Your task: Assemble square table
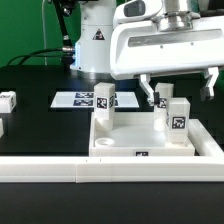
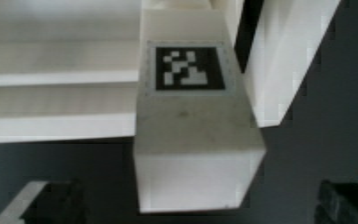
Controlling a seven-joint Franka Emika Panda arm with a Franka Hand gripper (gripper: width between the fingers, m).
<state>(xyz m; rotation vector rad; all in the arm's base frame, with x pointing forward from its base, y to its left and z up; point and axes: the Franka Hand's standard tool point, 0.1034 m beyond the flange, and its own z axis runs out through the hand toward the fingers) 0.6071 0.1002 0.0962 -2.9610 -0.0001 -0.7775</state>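
The square table's white top (image 1: pixel 125 148) lies upside down in the middle, its raised rim facing up. Three short white tagged legs stand in it: one at the far corner on the exterior view's left (image 1: pixel 104 99), one further right (image 1: pixel 163 100), one nearest the camera (image 1: pixel 178 114). My gripper (image 1: pixel 178 88) hangs open just over that nearest leg. In the wrist view this leg (image 2: pixel 197 140) fills the middle with its tag upward, and my gripper (image 2: pixel 190 208) has dark fingers (image 2: pixel 34 205) on both sides of it, clear of its faces.
One loose white leg lies on the black table at the exterior view's left. The marker board (image 1: pixel 78 100) lies behind the top. A long white border rail (image 1: pixel 60 172) runs along the front. The arm's base (image 1: pixel 92 45) stands behind.
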